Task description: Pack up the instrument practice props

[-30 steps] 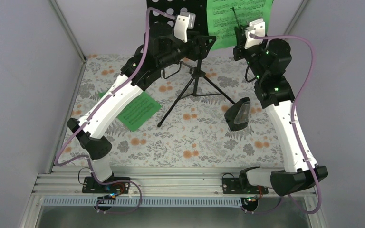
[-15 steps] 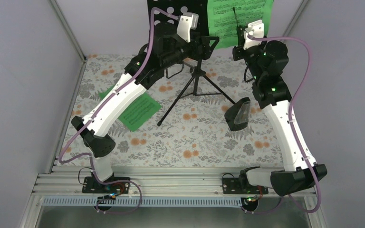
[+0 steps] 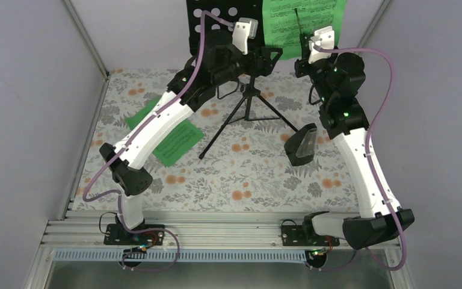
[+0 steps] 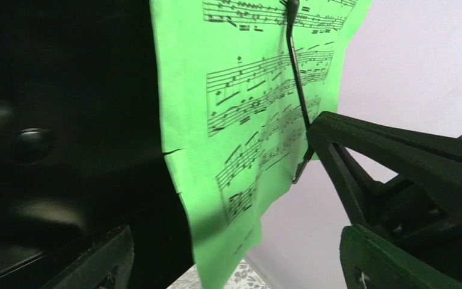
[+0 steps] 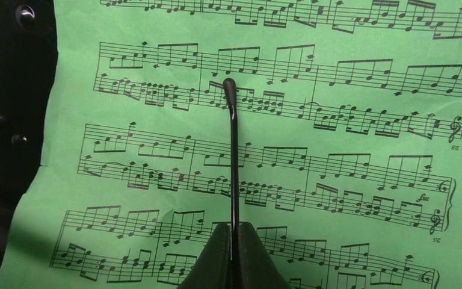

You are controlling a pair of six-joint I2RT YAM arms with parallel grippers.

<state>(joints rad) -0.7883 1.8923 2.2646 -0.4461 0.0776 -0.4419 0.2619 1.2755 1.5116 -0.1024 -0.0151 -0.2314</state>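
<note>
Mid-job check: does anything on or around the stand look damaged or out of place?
Yes. The bright green music sheet on the black music stand desk has a small tear in the edge overlapping the desk, and hangs past the desk's side, crossed by the thin black wire that the right gripper is shut on.

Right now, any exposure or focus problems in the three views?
Top external: even light, no glare, floral table sharp. Left wrist: music stand desk crushed to near black, green sheet readable, shadowed at its lower edge. Right wrist: notation crisp, right gripper soft and dark, shut on the retaining wire.
</note>
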